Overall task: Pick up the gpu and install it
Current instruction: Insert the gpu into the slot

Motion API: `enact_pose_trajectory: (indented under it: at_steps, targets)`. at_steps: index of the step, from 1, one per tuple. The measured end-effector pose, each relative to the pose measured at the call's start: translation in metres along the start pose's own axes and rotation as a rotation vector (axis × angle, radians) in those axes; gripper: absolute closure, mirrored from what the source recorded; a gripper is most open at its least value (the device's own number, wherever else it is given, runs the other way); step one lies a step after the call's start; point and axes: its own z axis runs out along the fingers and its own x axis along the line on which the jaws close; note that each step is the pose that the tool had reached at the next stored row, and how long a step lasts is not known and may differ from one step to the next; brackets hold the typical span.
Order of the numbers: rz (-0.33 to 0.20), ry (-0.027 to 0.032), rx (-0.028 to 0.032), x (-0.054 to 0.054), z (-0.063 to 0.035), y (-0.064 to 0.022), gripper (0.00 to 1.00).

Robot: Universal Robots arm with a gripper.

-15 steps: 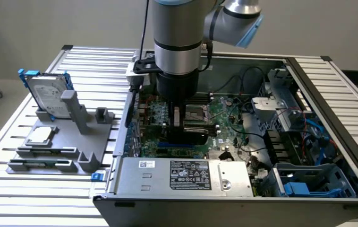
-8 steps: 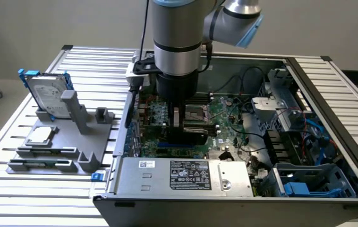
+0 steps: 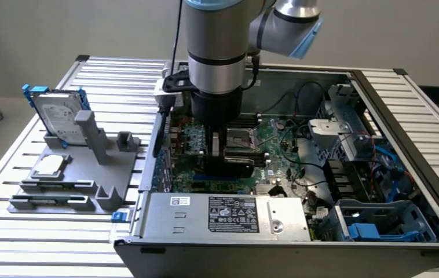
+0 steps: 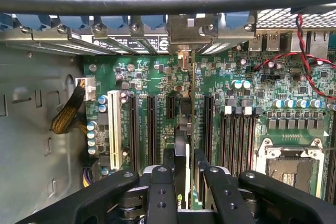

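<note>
Exterior view, left to right: a grey holder stand [image 3: 88, 168] on the slatted table [image 3: 18, 231] carries a silver hard drive [image 3: 55, 116] in a blue frame and a square processor chip [image 3: 50, 166], both sitting free. Next comes the open computer case [image 3: 281, 260], where the arm [image 3: 215, 46] reaches straight down over the motherboard [image 3: 281, 145]. Wrist view: the gripper [image 4: 184, 163] pinches the gpu [image 4: 181, 129] edge-on, one finger on each flat face. The card stands upright over the row of expansion slots [image 4: 152, 124], with its silver bracket [image 4: 184, 38] at the case's rear wall. I cannot tell whether its lower edge is seated. My reading on handling: light and stiff but fragile, with bare circuitry on one face. It is best gripped as here, across the flat faces and clear of the contact edge and bracket. At the exterior view's far right is a blue drive bay [image 3: 366, 229].
</note>
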Motion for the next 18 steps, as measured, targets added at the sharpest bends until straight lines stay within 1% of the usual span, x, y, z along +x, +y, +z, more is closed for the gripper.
enact_pose_trajectory:
  at_steps: [3, 11, 18]
  targets:
    - [0.000, -0.0002, -0.0003, 0.0001, 0.0010, 0.0001, 0.74]
    - [0.000, -0.0032, -0.0011, 0.0000, 0.0035, 0.0011, 0.74]
    - [0.000, -0.0061, -0.0064, 0.0000, 0.0038, 0.0028, 0.74]
